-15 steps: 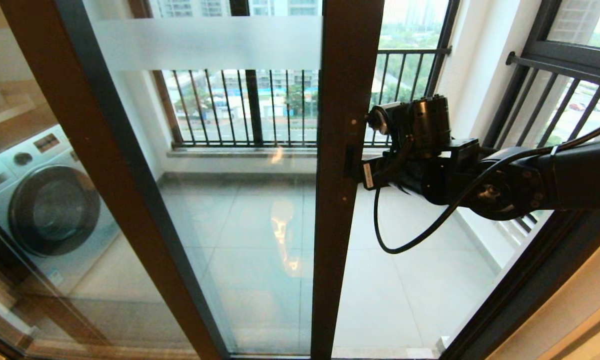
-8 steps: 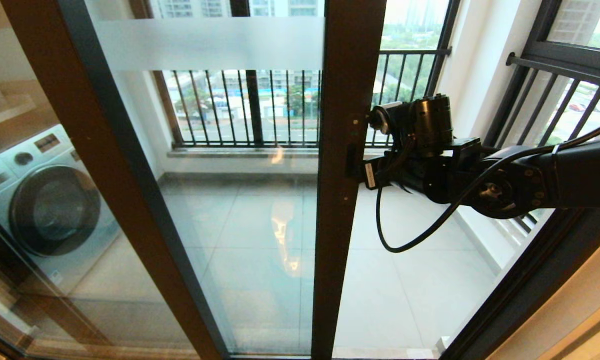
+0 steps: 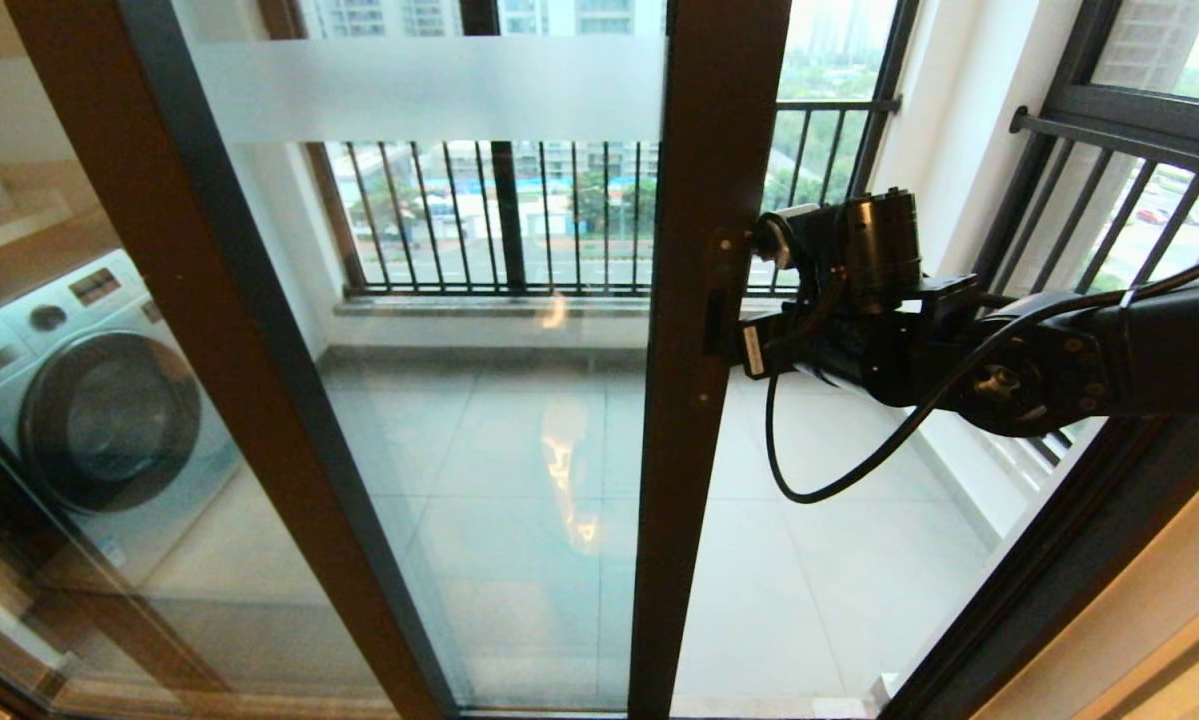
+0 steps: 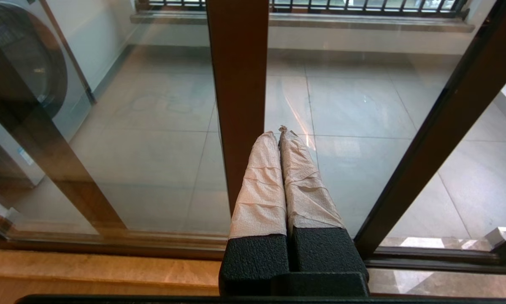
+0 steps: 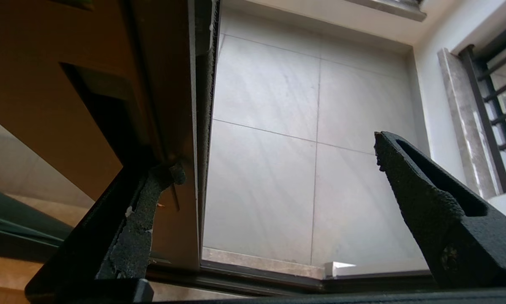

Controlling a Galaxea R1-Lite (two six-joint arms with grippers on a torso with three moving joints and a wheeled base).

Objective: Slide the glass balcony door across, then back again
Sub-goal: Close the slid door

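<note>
One finger of the right gripper [image 5: 278, 169] sat hooked in the lock recess of the glass balcony door [image 3: 704, 330], jaws spread wide and clasping nothing, apparently to drag the half-open panel rightward, while the left gripper [image 4: 280, 133] hung closed and empty.

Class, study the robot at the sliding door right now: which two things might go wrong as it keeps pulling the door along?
1. The right claw is open, with only one finger hooked at the lock recess of the glass balcony door; it may slip off.
2. The arm's loose cable hangs beside the door's edge and might get pinched as the gap narrows.
</note>
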